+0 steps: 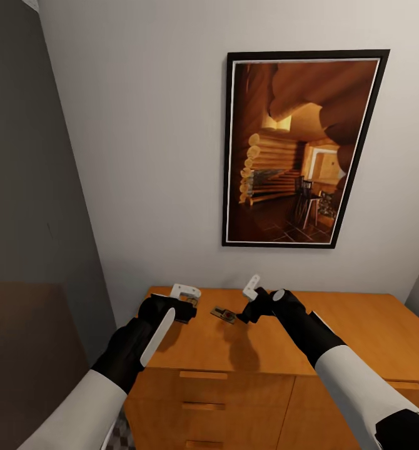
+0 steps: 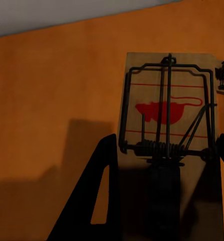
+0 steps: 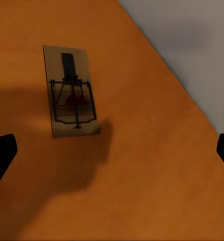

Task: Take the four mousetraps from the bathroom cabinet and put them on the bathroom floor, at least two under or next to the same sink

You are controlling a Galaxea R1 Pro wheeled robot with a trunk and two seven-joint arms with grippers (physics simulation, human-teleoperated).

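Of two mousetraps, one lies on the cabinet (image 1: 334, 325) tabletop and one is held above it, below the framed cabin picture (image 1: 300, 150). The left claw (image 1: 186, 300) straddles one mousetrap (image 2: 167, 125), its fingers spread either side, the board's long axis running along them; the board is gripped. Right of it, the second mousetrap (image 1: 224, 314) sits just ahead of the right claw (image 1: 252, 299), which hangs open above. A red mouse emblem marks each board; no readable writing.

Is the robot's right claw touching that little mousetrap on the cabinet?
Apart. In the right wrist view, the mousetrap lies flat on the cabinet, well clear of both fingertips.
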